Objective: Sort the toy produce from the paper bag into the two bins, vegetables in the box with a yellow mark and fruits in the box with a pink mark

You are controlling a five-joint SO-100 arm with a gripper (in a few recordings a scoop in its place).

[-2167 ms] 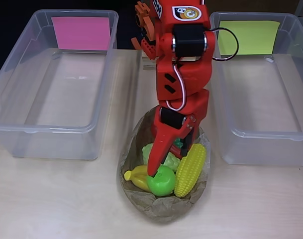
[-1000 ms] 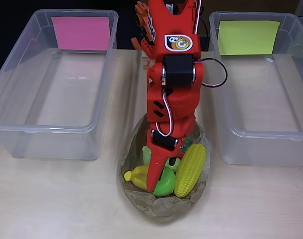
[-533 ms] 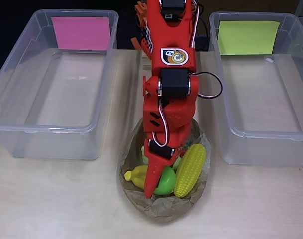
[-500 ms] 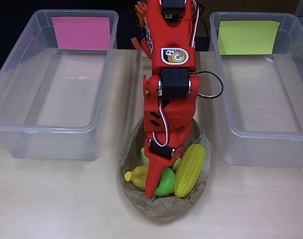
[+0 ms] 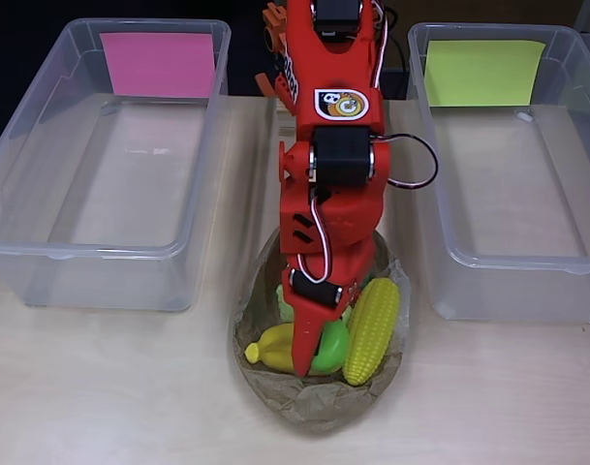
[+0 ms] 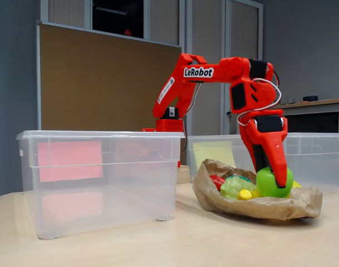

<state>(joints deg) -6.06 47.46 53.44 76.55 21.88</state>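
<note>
Gripper point(image 5: 309, 360) clamped on the green apple point(image 6: 268, 182) inside the paper bag point(image 5: 319, 402); corn cob point(image 5: 370, 330) just right; banana point(image 5: 268, 351) left.

A green apple point(image 6: 269, 182), corn cob point(image 5: 371, 330) and banana point(image 5: 269, 351) lie in the crumpled paper bag point(image 5: 319, 404).

Two clear plastic bins stand on the table: one with a pink mark point(image 5: 157, 64) and one with a yellow mark point(image 5: 483, 73). One paper bag point(image 5: 319, 399) holds one corn cob point(image 5: 370, 331), one banana point(image 5: 268, 352), one green apple point(image 6: 268, 182), one lettuce point(image 6: 234, 187) and one red piece point(image 6: 216, 181).
</note>
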